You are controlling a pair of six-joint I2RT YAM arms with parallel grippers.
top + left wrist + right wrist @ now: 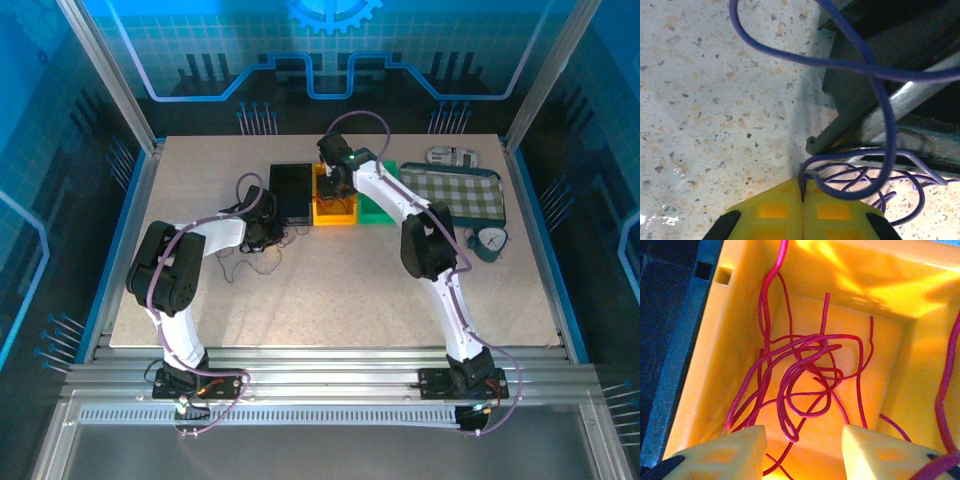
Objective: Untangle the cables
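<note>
The right hand (pixel 804 435) hangs half-open and empty over red cables (pixel 805 375) lying tangled in the yellow bin (pixel 880 295) near the table (pixel 350 290)'s far edge, while the shut left hand (pixel 803 187) pinches blue cables (pixel 860 180) left of it, probably anchoring them.

No words, labels or numbers can be read; a pale gear emblem (pixel 335 14) marks the blue back wall (pixel 200 40) beyond the counter (pixel 350 290).
</note>
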